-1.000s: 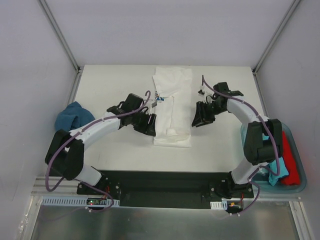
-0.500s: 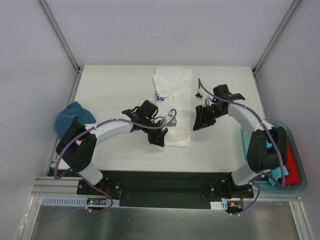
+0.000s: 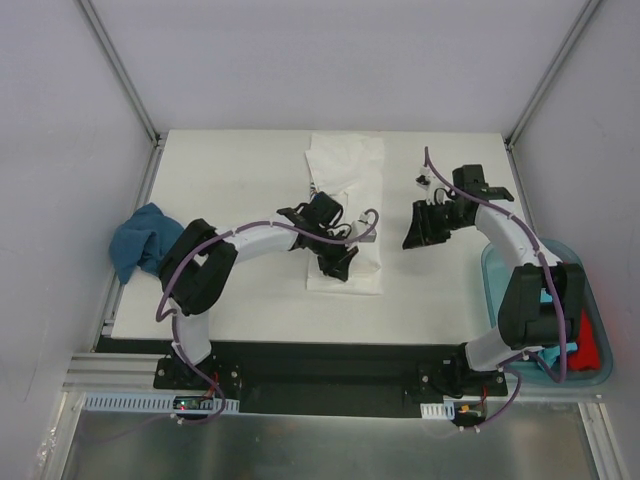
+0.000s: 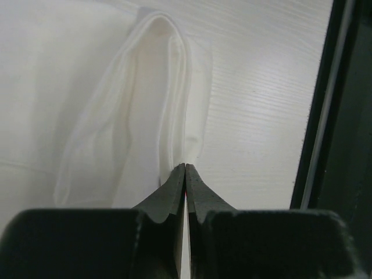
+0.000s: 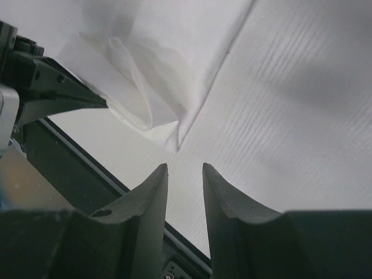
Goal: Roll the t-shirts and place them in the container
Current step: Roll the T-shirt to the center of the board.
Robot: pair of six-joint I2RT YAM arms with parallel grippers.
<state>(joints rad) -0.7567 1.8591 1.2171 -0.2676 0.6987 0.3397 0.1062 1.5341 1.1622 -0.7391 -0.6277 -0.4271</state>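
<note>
A white t-shirt [image 3: 345, 190], folded into a long strip, lies in the middle of the table. My left gripper [image 3: 340, 268] is over its near end. In the left wrist view it [image 4: 185, 167] is shut, its tips pinching a raised ridge of the white t-shirt [image 4: 157, 87]. My right gripper [image 3: 411, 238] hangs to the right of the shirt over bare table. In the right wrist view it [image 5: 185, 168] is open with nothing between its fingers. The white t-shirt's near right corner [image 5: 174, 136] lies just ahead of it, puckered, with the left gripper's fingers [image 5: 64, 93] beyond.
A blue-teal t-shirt [image 3: 140, 240] is bunched at the table's left edge. A translucent bin [image 3: 492, 275] off the right edge holds a red t-shirt [image 3: 592, 345] and a teal one [image 3: 560, 352]. The black base rail [image 4: 343, 145] runs along the near edge.
My left gripper swung right from the shirt's left side onto its near end and went from open to shut. The right gripper drew back to the right, away from the shirt.
</note>
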